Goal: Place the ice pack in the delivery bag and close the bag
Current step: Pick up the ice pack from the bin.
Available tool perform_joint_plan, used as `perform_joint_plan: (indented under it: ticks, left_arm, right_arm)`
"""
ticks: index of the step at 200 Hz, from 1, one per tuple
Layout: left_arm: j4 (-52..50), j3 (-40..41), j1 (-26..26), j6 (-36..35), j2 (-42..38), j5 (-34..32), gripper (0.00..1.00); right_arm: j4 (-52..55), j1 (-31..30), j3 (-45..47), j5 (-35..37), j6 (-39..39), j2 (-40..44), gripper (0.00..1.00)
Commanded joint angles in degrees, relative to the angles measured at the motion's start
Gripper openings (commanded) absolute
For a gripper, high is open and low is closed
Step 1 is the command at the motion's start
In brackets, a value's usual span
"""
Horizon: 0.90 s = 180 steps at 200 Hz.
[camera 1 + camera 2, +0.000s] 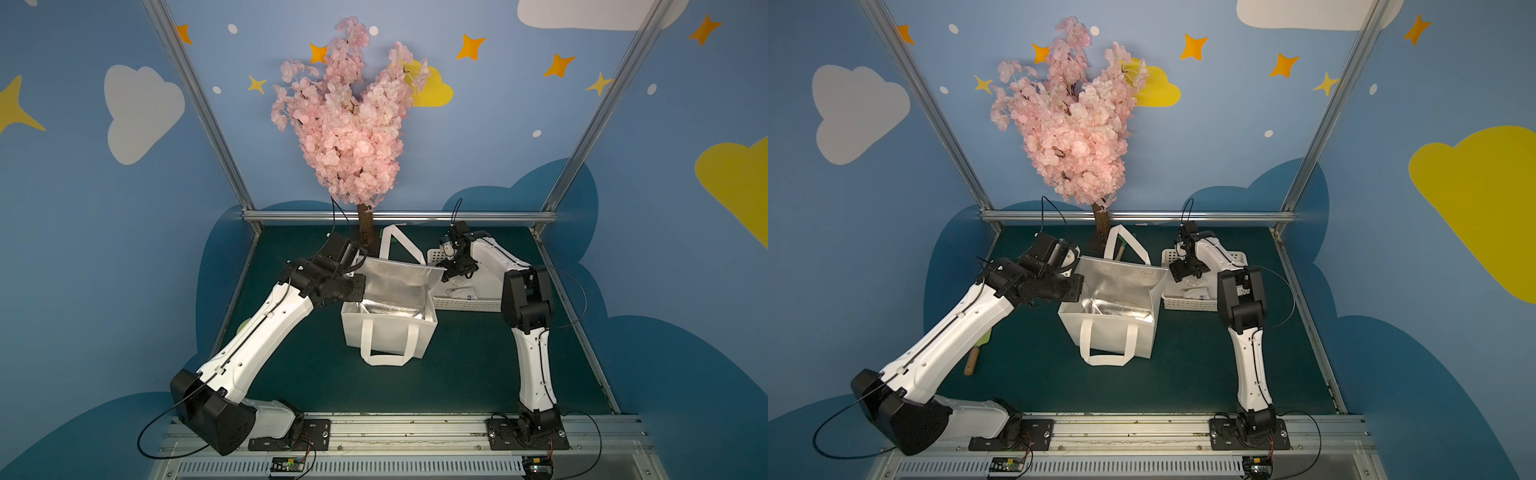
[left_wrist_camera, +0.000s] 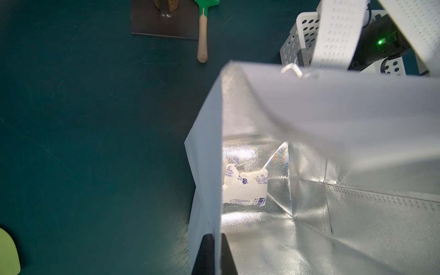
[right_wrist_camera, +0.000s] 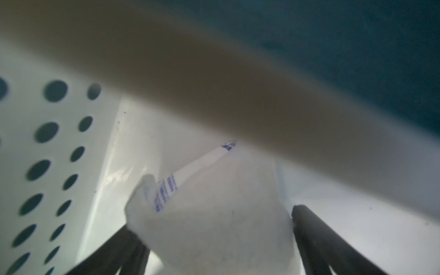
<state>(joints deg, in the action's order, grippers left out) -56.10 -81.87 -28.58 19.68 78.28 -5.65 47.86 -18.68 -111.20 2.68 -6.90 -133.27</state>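
Observation:
The white delivery bag (image 1: 388,332) (image 1: 1113,332) stands mid-table, its silver-lined flap raised at the back. My left gripper (image 1: 358,266) (image 2: 217,254) is shut on the bag's left wall (image 2: 206,154), fabric pinched between both black fingers. One ice pack (image 2: 245,188), white with blue print, lies on the foil floor inside the bag. My right gripper (image 1: 455,270) (image 3: 213,221) is down in the white perforated basket (image 1: 465,306) (image 3: 47,166), jaws wide on either side of another ice pack (image 3: 214,214). One finger is partly hidden behind that pack.
A pink blossom tree (image 1: 349,124) stands behind the bag on a dark base plate (image 2: 164,23). A green spatula with wooden handle (image 2: 202,40) lies beside that plate. A pale green scraper (image 1: 982,345) lies under the left arm. The basket sits right of the bag.

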Motion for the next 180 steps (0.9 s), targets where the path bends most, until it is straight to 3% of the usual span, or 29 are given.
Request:
perform_joint_plan:
  ticks: [1,28,45,69,82,96,108,127,138,149,180]
  left_arm:
    - [0.15,-0.90,0.36,-0.16,0.31,0.59,0.03]
    - [0.20,-0.58,0.36,-0.01,-0.07,0.54,0.03]
    - [0.55,-0.23,0.45,0.09,-0.40,0.81,0.03]
    - [0.46,0.08,0.37,0.19,-0.79,0.90,0.03]
    - [0.48,0.43,0.41,0.31,-1.06,0.84,0.03]
    - [0.46,0.76,0.36,0.58,-1.54,0.73,0.03]
    - [0.79,1.24,0.37,0.83,-1.95,0.94,0.03]
    - [0.83,1.64,0.40,1.07,-2.11,1.38,0.03]
    - [0.82,1.62,0.34,1.14,-2.32,1.67,0.03]
    - [0.86,1.67,0.37,1.23,-2.61,1.61,0.03]
    - [0.39,2.05,0.36,1.42,-3.81,1.35,0.03]
  right_arm:
    - [3.36,-0.57,-0.60,-0.24,-0.74,-1.66,0.93]
    - [6.77,-1.27,-2.04,1.55,1.59,-3.33,0.89]
    - [8.40,-1.42,-2.83,0.20,2.16,-4.43,0.71]
    - [11.30,-2.22,-4.31,1.10,2.07,-5.48,0.66]
    - [11.12,-2.63,-3.03,0.67,1.99,-4.99,0.69]
    - [11.65,-3.33,-1.77,1.36,2.42,-4.89,0.80]
    - [12.47,-3.90,-1.61,1.68,2.97,-5.19,0.80]
    - [13.60,-4.17,-1.95,1.97,3.83,-5.83,0.71]
    - [14.25,-4.09,-2.03,1.72,4.17,-6.19,0.52]
    - [14.69,-4.09,-1.98,2.14,4.21,-6.14,0.42]
    - [13.03,-3.67,0.99,0.78,5.09,-3.21,0.41]
